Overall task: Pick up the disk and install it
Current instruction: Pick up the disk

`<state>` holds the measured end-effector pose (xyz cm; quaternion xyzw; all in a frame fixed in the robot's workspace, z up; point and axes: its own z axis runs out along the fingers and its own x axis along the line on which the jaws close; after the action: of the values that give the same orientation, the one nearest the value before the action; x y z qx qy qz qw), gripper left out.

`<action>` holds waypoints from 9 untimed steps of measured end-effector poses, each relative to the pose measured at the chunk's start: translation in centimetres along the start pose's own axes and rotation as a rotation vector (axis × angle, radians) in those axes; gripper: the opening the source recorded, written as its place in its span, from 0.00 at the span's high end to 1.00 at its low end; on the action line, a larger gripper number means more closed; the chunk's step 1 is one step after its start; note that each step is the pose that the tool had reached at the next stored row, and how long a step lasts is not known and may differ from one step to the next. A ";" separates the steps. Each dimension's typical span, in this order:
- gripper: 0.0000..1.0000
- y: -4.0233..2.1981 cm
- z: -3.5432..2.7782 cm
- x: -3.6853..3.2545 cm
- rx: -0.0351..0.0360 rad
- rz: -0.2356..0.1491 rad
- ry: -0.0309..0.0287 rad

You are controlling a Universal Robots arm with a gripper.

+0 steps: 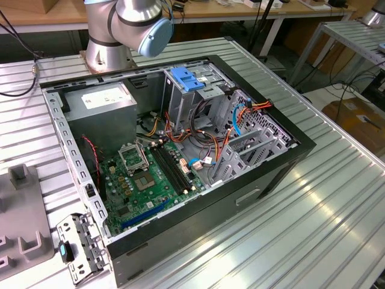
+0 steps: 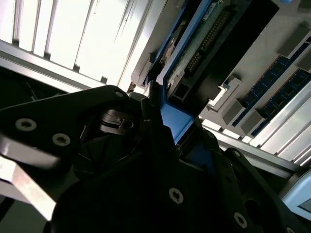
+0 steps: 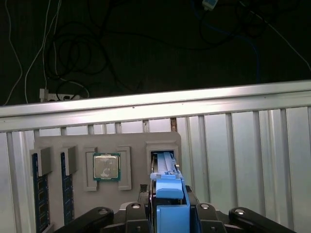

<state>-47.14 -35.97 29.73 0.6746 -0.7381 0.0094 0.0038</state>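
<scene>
The disk (image 3: 170, 191) shows as a bright blue carrier rail standing on edge, its far end at the slot of a grey fixture tray (image 3: 131, 143). In both wrist views my gripper (image 3: 170, 213) has its black fingers pressed against the carrier's two sides, shut on it. The second wrist view shows the disk (image 2: 204, 39) from its underside, with a green circuit board and blue frame running away from the gripper (image 2: 172, 131). The open computer case (image 1: 289, 150) lies on the table in the exterior view, apart from the tray (image 1: 24, 223).
The tray also holds a processor chip (image 3: 106, 166) and blue memory sticks (image 3: 39, 194). In the case, a metal drive cage with a blue latch (image 1: 186, 78) stands by the motherboard (image 1: 144, 174) and loose cables. A metal bracket (image 1: 81, 247) lies by the case's near corner.
</scene>
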 end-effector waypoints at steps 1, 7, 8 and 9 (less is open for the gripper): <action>0.63 0.00 0.00 0.00 0.0000 0.000 0.0000; 0.63 0.00 0.01 0.00 0.0000 -0.002 0.0000; 0.63 0.00 0.01 0.00 0.0005 -0.020 -0.0002; 0.63 0.00 0.01 0.00 0.0005 -0.022 -0.0002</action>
<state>-47.14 -35.97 29.71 0.6825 -0.7308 0.0094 0.0036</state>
